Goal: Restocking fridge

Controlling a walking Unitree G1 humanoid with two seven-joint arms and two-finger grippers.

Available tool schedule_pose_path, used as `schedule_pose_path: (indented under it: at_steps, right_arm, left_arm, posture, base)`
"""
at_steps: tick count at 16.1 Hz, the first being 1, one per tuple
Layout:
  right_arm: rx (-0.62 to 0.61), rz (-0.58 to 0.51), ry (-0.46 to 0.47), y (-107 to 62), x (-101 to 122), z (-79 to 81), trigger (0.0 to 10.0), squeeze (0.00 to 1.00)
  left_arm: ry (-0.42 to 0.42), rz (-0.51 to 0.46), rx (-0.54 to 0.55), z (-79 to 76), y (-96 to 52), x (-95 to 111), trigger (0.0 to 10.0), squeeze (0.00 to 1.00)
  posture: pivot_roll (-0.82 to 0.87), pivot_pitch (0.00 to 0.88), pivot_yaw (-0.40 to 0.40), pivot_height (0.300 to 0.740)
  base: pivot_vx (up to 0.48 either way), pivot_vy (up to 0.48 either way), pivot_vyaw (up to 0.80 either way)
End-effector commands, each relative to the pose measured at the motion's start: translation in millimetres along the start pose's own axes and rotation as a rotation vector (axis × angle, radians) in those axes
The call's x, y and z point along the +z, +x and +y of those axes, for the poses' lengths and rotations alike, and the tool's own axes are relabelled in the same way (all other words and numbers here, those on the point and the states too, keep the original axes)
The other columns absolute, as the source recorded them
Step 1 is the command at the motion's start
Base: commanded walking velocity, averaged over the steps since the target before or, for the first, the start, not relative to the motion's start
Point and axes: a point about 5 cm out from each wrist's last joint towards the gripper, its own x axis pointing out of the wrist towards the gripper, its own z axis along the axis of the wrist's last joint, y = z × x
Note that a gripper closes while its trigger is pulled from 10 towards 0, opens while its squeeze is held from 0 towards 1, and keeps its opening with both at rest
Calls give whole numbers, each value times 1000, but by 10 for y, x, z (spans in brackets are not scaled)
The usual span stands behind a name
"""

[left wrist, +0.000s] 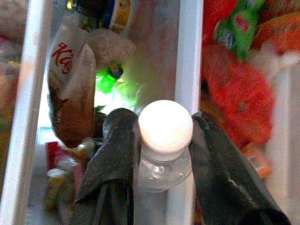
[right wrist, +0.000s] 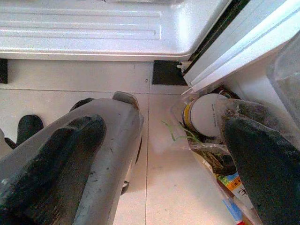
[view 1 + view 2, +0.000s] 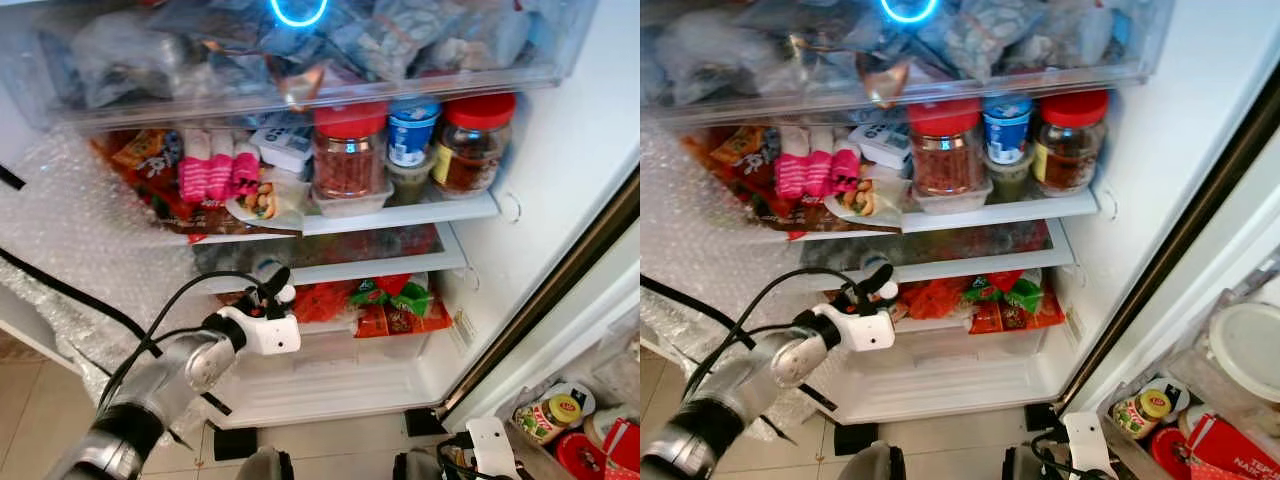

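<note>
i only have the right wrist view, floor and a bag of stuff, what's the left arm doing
Observer: The left gripper is shut on a small clear bottle with a white cap, held at the fridge's lower shelf.
Operator: whats on that shelf already
Observer: Red and green packets lie on the level just below it, to the right of the bottle.
Operator: and the shelf above
Observer: Two red-lidded jars and a blue-topped tub stand there.
</note>
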Motion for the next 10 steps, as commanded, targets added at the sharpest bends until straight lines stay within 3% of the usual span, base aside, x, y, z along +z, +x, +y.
schedule_pose_path:
  at_steps: [1, 2, 4, 6, 10]
  right_arm:
    - [0, 75, 11, -42, -212, 23, 10000, 0]
    - [-1, 74, 11, -42, -212, 25, 10000, 0]
    - [-4, 74, 14, -42, -216, 27, 10000, 0]
    - [-3, 76, 13, -44, -221, 23, 10000, 0]
    - [-4, 76, 20, -47, -232, 31, 10000, 0]
  left_arm:
    - [54, 21, -49, -146, -25, -50, 10000, 0]
    - [131, 37, -44, -157, 43, -90, 10000, 0]
    - [141, 109, -29, -138, 103, -167, 10000, 0]
    - [135, 212, -16, -111, 163, -243, 10000, 0]
    - [95, 245, 66, 95, 350, -161, 10000, 0]
  posture:
    - [-24, 158, 47, 653]
    - [-31, 159, 46, 653]
    - [-38, 162, 48, 653]
    - [-28, 165, 48, 653]
    - [-49, 173, 52, 653]
  base:
    - [0, 0, 0]
    - [0, 0, 0]
    - [0, 0, 0]
    - [0, 0, 0]
    - [0, 0, 0]
